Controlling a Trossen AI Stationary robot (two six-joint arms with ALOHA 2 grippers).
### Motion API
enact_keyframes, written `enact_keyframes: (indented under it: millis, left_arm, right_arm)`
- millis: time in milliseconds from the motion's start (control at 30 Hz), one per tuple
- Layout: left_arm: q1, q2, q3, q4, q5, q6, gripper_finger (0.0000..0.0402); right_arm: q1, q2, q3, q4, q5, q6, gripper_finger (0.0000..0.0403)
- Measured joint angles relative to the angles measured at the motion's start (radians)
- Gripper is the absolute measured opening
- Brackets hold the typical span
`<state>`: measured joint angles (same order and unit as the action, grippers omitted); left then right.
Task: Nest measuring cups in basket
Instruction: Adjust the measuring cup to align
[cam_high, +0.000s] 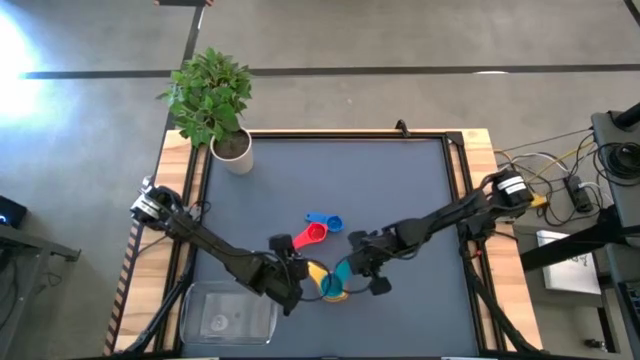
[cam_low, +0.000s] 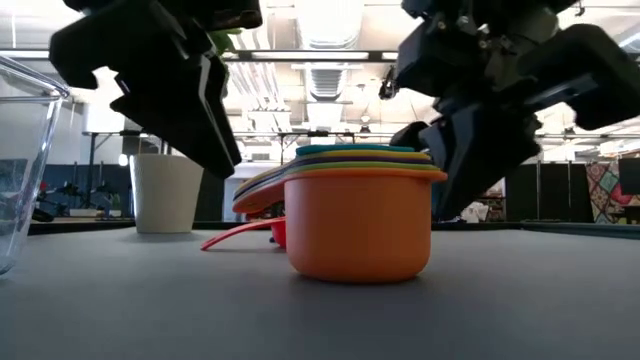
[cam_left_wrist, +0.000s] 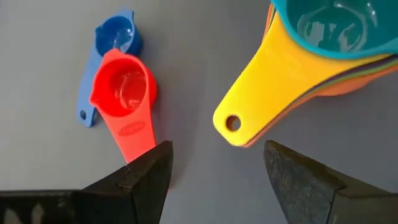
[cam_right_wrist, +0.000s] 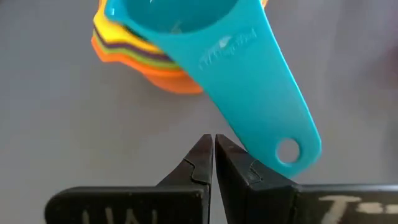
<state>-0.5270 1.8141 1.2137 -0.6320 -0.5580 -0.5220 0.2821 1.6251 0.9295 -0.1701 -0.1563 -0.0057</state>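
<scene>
A nested stack of measuring cups stands on the dark table on its orange bottom cup, with teal on top. The yellow handle points at my left gripper. That gripper is open, its fingers short of the handle end on either side. My right gripper is shut, just off the teal handle, and hangs to the right of the stack. A red cup and a blue cup lie side by side behind the stack. The clear basket sits near left. My right gripper's shut fingertips stand at the near edge of the teal cup's handle, slanting down from the table's right. I cannot tell whether they touch it. The stack stands upright on the table.
A white pot with a green plant stands at the table's far left corner. The basket's clear wall rises at the left of the low view. Bare table lies beyond the red and blue cups and to the right of the stack.
</scene>
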Motion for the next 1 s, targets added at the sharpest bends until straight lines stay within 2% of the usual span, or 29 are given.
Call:
enact_keyframes:
  millis: [433, 1000]
  left_arm:
    - [0.014, 0.000, -0.086, 0.161, 0.048, 0.038, 0.0235]
    - [0.045, 0.001, -0.113, 0.224, 0.045, 0.073, 0.0235]
  right_arm:
    - [-0.043, -0.004, 0.062, -0.020, 0.017, -0.058, 0.0008]
    - [-0.084, 0.010, 0.098, 0.042, 0.022, -0.120, 0.0008]
